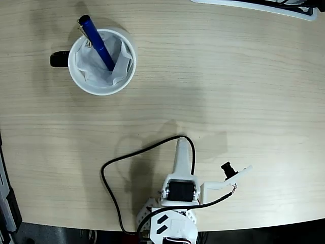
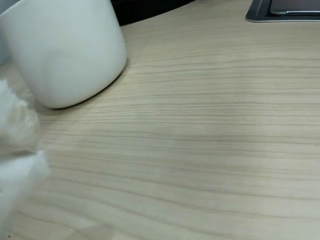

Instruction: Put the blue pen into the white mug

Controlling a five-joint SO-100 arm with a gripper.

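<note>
Pale wood-grain table [image 1: 213, 76], lit evenly, filling nearly the whole fixed view. Along the top right edge, part of a flat white-rimmed object [image 1: 264, 7], seen in the wrist view as a grey slab [image 2: 282, 11] at the far table edge. At the bottom and lower left, the table's edge and dark floor beyond.

In the upper left of the fixed view, white mug [image 1: 102, 61] upright, black handle pointing left, crumpled white lining inside. Blue pen [image 1: 96, 42] standing in the mug, tilted, lower end buried in the lining, capped end with silver clip leaning out over the upper-left rim.

Near the bottom edge, white arm folded low, gripper [image 1: 182, 152] pointing up the picture, well apart from the mug, holding nothing; closed. Black cable [image 1: 114, 193] looping left of the arm.

Wide bare wood between arm and mug, and across the right half. In the wrist view, mug wall [image 2: 65, 50] at upper left, a blurred white shape at the left edge.
</note>
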